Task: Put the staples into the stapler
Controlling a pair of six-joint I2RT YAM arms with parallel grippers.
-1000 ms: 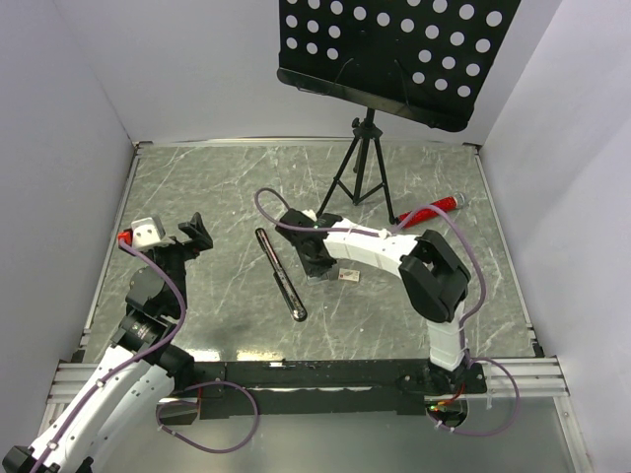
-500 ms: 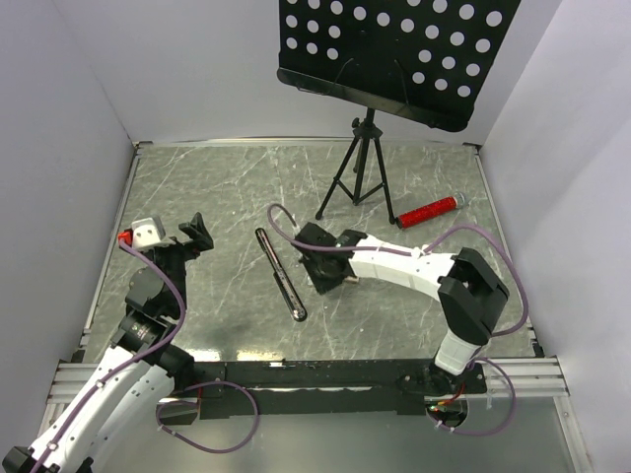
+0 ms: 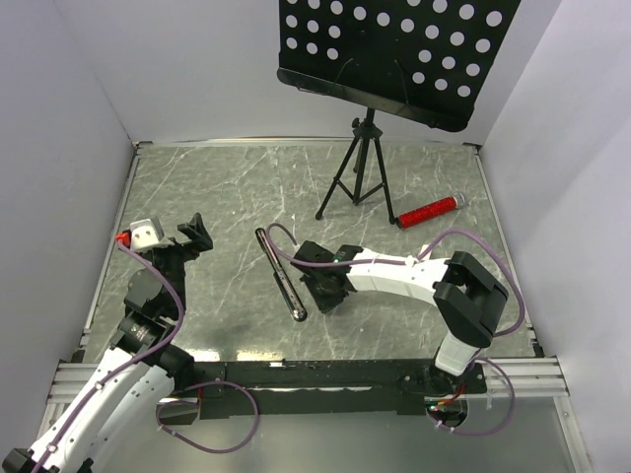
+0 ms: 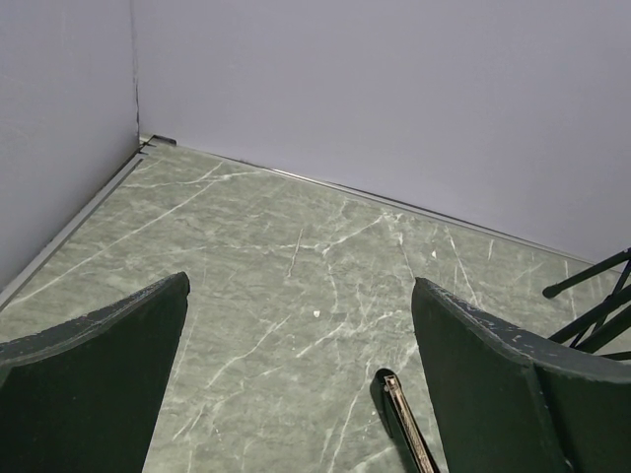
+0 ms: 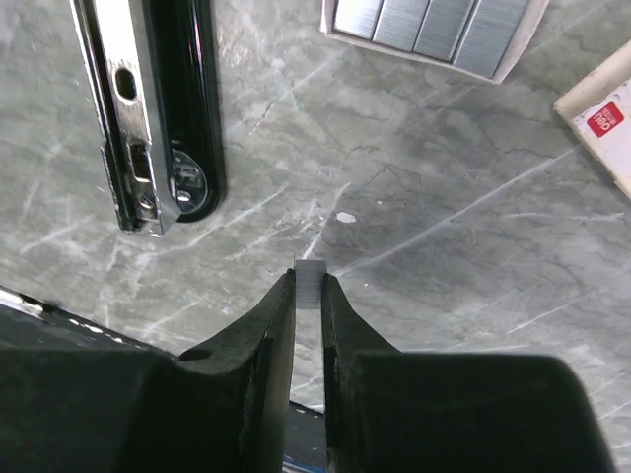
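Note:
The stapler (image 3: 281, 274) lies opened out flat on the marble table, a long black and chrome bar. In the right wrist view the stapler (image 5: 148, 108) is at the upper left, its metal channel facing up. My right gripper (image 5: 309, 286) is shut on the staples (image 5: 310, 278), a small silvery strip pinched upright between the fingertips, above bare table just right of the stapler's end. From above, the right gripper (image 3: 328, 289) hovers beside the stapler's near half. My left gripper (image 3: 194, 235) stands open and empty at the left; the left gripper (image 4: 301, 286) looks over the stapler's far tip (image 4: 404, 414).
A white tray of staple strips (image 5: 434, 25) and a tan-and-white box (image 5: 603, 128) lie just beyond the right gripper. A music stand on a black tripod (image 3: 360, 177) stands at the back, with a red cylinder (image 3: 429, 211) to its right. White walls enclose the table.
The right arm has swung toward the near edge and lower, carrying the staples from beside the small box to alongside the stapler's near half. The left arm has barely moved.

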